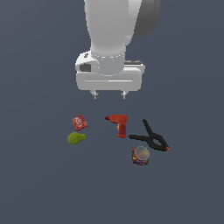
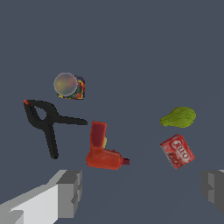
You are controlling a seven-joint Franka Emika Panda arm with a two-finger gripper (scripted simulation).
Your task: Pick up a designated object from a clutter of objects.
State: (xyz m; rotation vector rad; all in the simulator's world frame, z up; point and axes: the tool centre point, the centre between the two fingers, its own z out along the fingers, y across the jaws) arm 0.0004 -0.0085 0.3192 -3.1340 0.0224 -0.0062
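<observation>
The olive-green lumpy blob (image 1: 76,138) lies on the floor at the exterior view's left, just in front of the flat red packet (image 1: 80,122). It also shows in the wrist view (image 2: 179,117), beside the red packet (image 2: 177,151). My gripper (image 1: 109,94) hangs open and empty high above the clutter, behind the red power drill (image 1: 119,124). In the wrist view its grey fingers (image 2: 70,192) frame the edge, wide apart, with nothing between them.
A red power drill (image 2: 102,148) lies in the middle. A black spring clamp with orange tips (image 1: 151,138) lies at the exterior view's right, with a multicoloured can (image 1: 141,155) in front of it. The clamp (image 2: 46,121) and the can (image 2: 69,86) also show in the wrist view.
</observation>
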